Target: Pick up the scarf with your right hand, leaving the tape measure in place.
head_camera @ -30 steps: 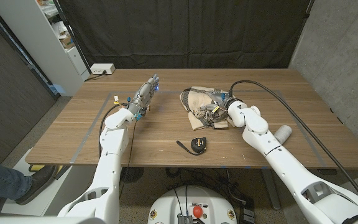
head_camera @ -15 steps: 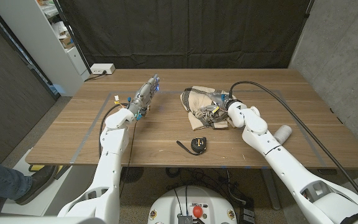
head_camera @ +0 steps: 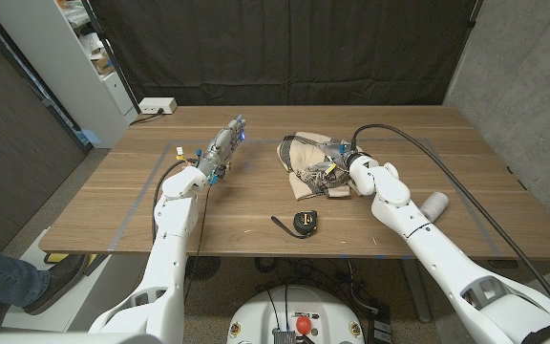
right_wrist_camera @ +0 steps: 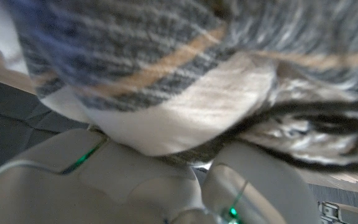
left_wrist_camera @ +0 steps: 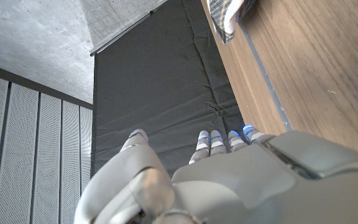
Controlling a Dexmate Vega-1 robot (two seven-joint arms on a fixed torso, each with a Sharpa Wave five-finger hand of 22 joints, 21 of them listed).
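Pressing into the folds of the scarf (head_camera: 311, 163), the right hand's fingers (head_camera: 330, 170) are buried in the cloth at its right side; whether they have closed on it or merely lie against it cannot be told from the head view. The right wrist view confirms close contact: striped grey, tan and cream fabric (right_wrist_camera: 185, 87) sits bunched directly against the pale casing of the right hand (right_wrist_camera: 135, 180), blurred by nearness. The right hand (head_camera: 340, 162) meets the scarf from the right, its forearm running back toward the near right corner with a black cable (head_camera: 418, 143) arcing behind it. The scarf lies crumpled on the wooden table (head_camera: 113, 205), right of centre and toward the far half, with no part of it seen lifted clear of the surface. The tape measure (head_camera: 304, 222), black with a yellow face, lies nearer the front edge, below the scarf and apart from it, a short dark length of tape trailing to its left. The left hand (head_camera: 223, 145) is on the left-centre of the table, well apart from both items, fingers extended toward the far edge and holding nothing; the left wrist view shows its fingertips (left_wrist_camera: 211, 138) straight and slightly apart beside the table edge. A white power strip (head_camera: 157, 106) lies on the far left corner, and a person's shoe (head_camera: 57, 279) shows on the floor at near left.
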